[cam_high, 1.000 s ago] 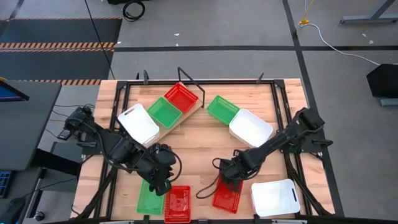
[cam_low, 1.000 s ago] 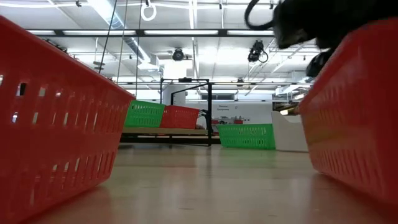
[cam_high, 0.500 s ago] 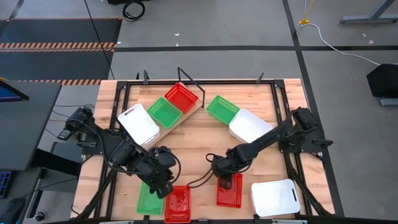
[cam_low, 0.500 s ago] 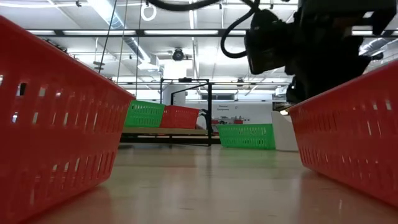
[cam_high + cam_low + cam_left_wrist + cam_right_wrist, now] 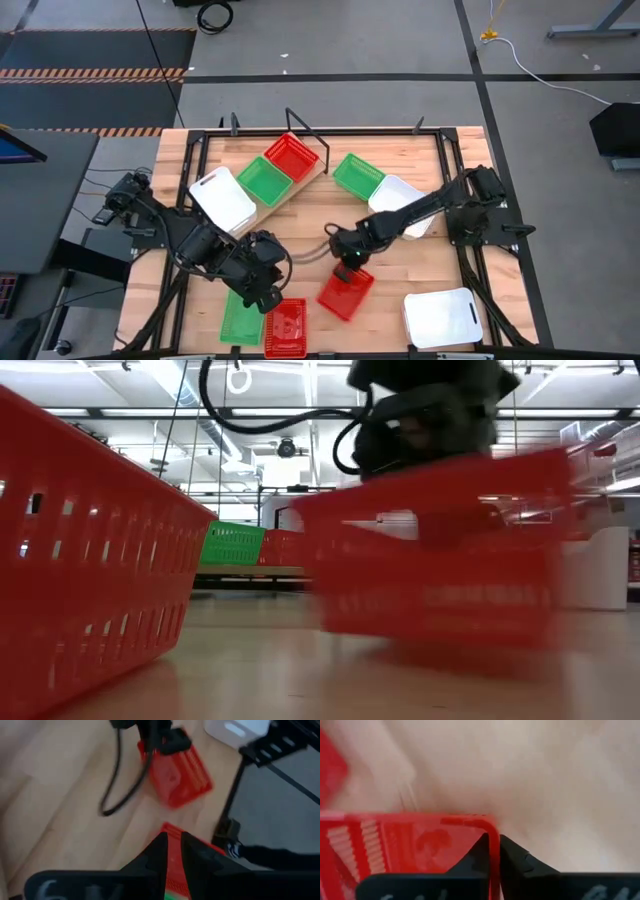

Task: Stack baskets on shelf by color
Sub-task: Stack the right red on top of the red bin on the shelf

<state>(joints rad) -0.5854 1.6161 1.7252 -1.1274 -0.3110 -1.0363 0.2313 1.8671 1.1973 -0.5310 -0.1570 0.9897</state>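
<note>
With your right gripper (image 5: 343,272) pinched on the rim of the red mesh plastic basket (image 5: 346,292) at mid-table, carry it level to the light-wood plank shelf (image 5: 310,176), while your left gripper (image 5: 270,300) stays raised above the near red basket.

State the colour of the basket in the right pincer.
Red mesh basket; clearest in the high view.

Left arm reaches from the table's left edge toward the near middle, elbow bent, wrist angled down; left gripper (image 5: 268,297) raised above the near edge, fingers (image 5: 159,851) nearly closed above a red basket (image 5: 285,327); right arm stretches from the right side across to mid-table, nearly straight; right gripper (image 5: 343,272) clamped on the wall of another red basket (image 5: 346,292), fingers (image 5: 481,851) close together.
</note>
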